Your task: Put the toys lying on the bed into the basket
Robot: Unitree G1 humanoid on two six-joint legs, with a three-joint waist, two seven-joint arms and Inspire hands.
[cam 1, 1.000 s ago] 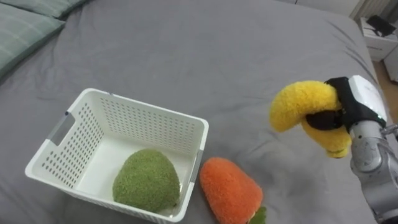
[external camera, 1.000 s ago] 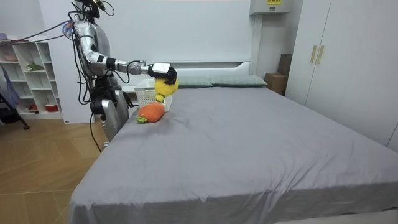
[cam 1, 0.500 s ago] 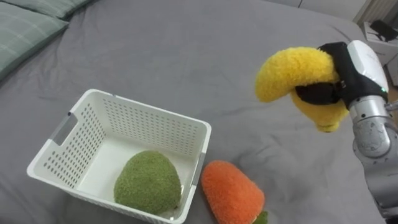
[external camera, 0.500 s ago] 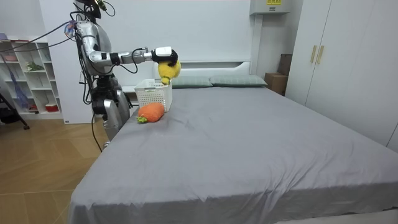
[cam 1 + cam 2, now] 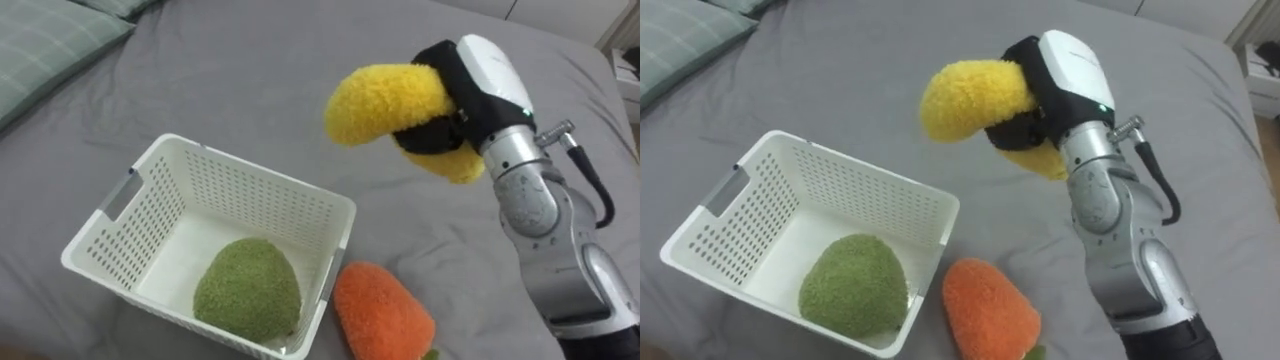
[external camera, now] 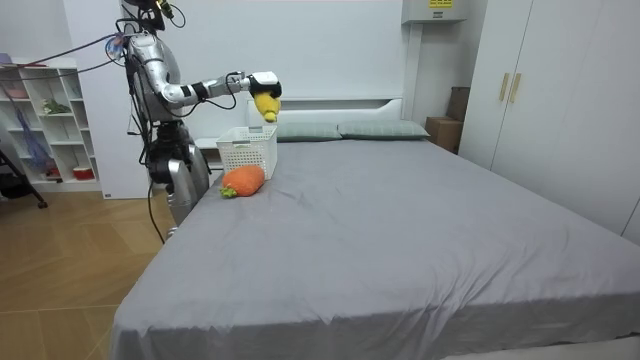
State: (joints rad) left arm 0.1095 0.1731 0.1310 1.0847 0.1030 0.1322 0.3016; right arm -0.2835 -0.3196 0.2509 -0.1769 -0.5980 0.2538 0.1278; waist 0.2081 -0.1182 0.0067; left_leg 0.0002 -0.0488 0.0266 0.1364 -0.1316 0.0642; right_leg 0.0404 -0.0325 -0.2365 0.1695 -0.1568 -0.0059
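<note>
Nearest the robot: orange plush toy (image 5: 383, 312) lying on the grey bed (image 5: 250, 70), touching or just beside the near right corner of the white basket (image 5: 250, 172). The basket sits flat on the sheet with perforated walls and a handle slot on its left end. A green plush toy (image 5: 247, 290) is inside it, against the near wall. Next out: the right hand (image 5: 480, 75) is in the air, arm reaching in from the lower right, with its fingers (image 5: 430, 135) clenched around the middle of a yellow plush toy (image 5: 385, 100). That toy is curved, clear of the sheet, and its free end points left toward the basket's far right corner. Can't tell from the eye views whether it's directly over the basket. In the room view it hangs just above the basket's top edge (image 6: 266, 104). Beyond that is bare grey sheet, then a striped pillow (image 5: 45, 45) at the far left. Room view: the robot stands on a wood floor at the side of the bed near its head end, right arm stretched out level over the mattress. A white shelf unit (image 6: 50, 120) is behind it, and a wardrobe (image 6: 560, 90) is across the room.
</note>
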